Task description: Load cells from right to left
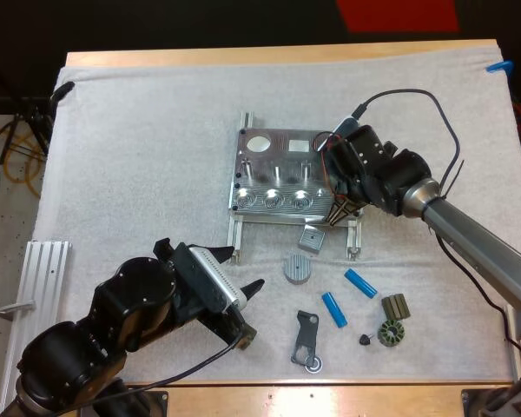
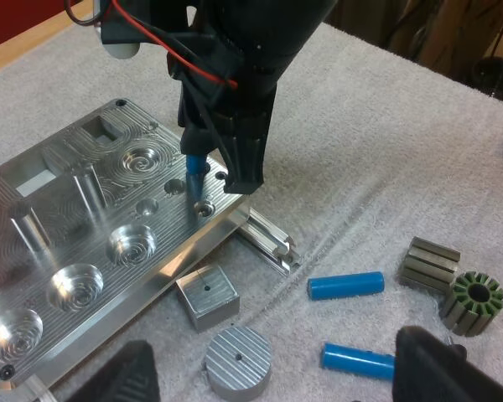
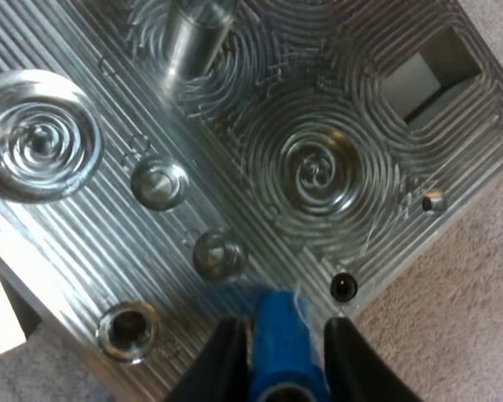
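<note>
**Right pincer holds a blue cell at the fixture's corner**

The blue cell (image 2: 194, 165) I am loading stands nearly upright. My right pincer (image 3: 285, 327) is clamped on it, a black finger pressing on each side. Its lower end sits at the row of small holes by the near right corner of the metal fixture (image 1: 269, 165). I cannot tell whether it has entered a hole.

The fixture lies in the middle of the white mat (image 1: 139, 156) on the desk (image 1: 330, 54). Two loose cells lie on the mat on the near side of it, one (image 1: 333, 308) just beside the other (image 1: 360, 282), both flat and apart from the fixture.

A small square block (image 1: 312, 238) lies just off the fixture's near edge. A round ribbed disc (image 1: 297, 268) is beside it. A dark bracket (image 1: 306, 339), a green toothed ring (image 1: 389, 333) and a ribbed grey block (image 1: 396, 306) lie nearer to me.

My left pincer (image 1: 241, 269) hangs over the near left of the mat. Its fingers are apart and holding nothing.
</note>
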